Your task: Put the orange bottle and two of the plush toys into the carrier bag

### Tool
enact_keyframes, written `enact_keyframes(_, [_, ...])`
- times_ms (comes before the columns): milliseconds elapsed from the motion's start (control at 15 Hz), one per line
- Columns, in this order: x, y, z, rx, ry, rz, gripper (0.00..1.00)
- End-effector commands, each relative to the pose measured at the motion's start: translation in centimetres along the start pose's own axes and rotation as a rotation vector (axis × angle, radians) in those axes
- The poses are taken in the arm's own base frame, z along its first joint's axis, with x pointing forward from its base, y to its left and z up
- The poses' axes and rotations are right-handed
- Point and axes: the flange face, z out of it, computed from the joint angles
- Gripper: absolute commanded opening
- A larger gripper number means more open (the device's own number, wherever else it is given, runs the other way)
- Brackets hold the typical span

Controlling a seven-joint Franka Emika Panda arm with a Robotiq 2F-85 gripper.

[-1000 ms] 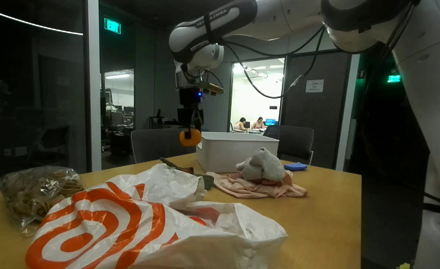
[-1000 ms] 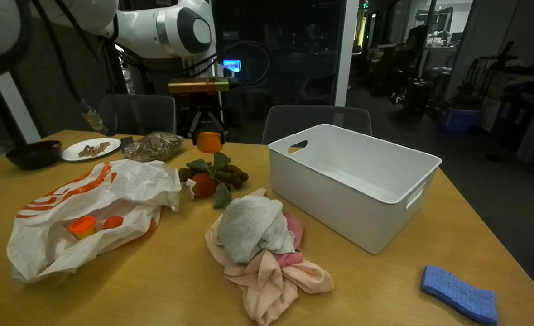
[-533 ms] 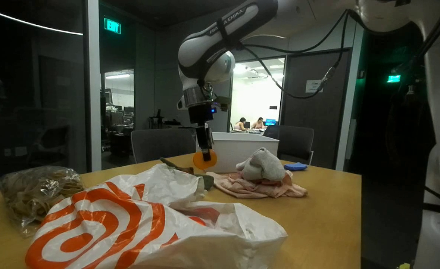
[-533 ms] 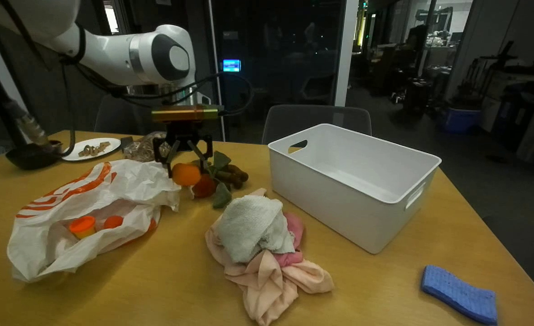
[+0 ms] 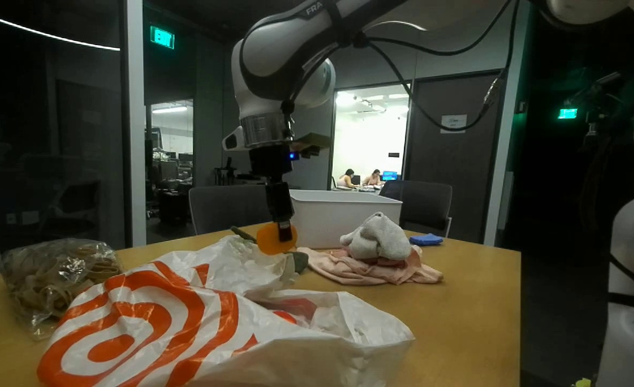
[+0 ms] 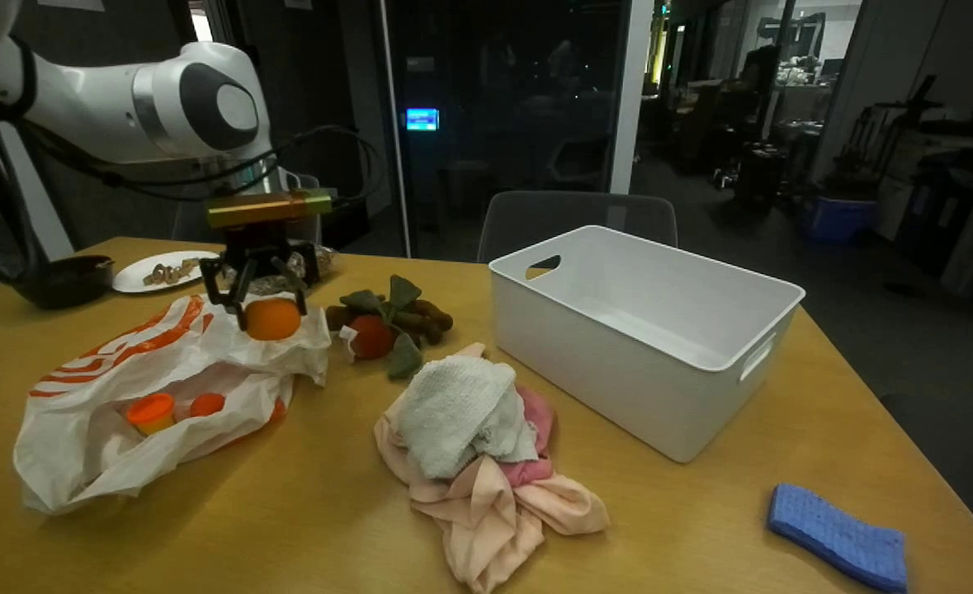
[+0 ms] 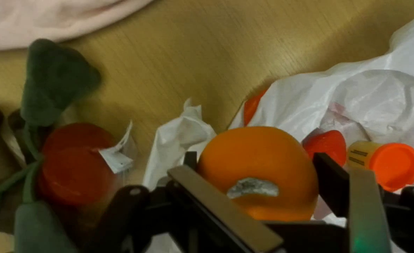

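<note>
The gripper (image 6: 272,314) is closed to the width of a round orange toy (image 7: 259,154), a fingertip against either side. The toy, judged one of the plush toys, hangs near an edge of the carrier bag (image 5: 225,320), beside the mouth rather than over it; contact with the plastic cannot be determined. Inside the mouth lie an orange-lidded canister (image 7: 386,163), probably the task's orange bottle, and a red toy (image 7: 326,144).

Step in hand, as judged: deposit the orange toy. Apply steady grip pressure and traverse above the crumpled rim. Align over the space beside the canister, lower past the plastic, then spread the fingers only enough to release. Retract vertically; loose film may snag a fingertip and drag the bag.

Just beyond the bag, avoid the red plush fruit (image 7: 75,168). Farther out on the worktop (image 6: 304,511), the grey towelling cloth (image 6: 463,417) and the white tub (image 6: 593,363) should require no contact for this step.
</note>
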Motion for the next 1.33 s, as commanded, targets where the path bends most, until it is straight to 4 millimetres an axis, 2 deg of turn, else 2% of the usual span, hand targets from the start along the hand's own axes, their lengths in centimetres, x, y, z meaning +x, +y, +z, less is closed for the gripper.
enact_keyframes(0, [0.3, -2.6, -2.0, -0.006, 0.009, -0.105, 0.56])
enact_keyframes(133, [0.9, -3.2, -1.6, 0.037, -0.009, -0.143, 0.56])
enact_keyframes(533, [1.1, -3.5, 2.4, 0.165, -0.135, -0.156, 0.56])
enact_keyframes(1000, [4.1, -5.2, 5.9, 0.236, -0.205, -0.281, 0.56])
enact_keyframes(1267, [5.8, -6.7, 6.3, 0.223, -0.219, -0.314, 0.56])
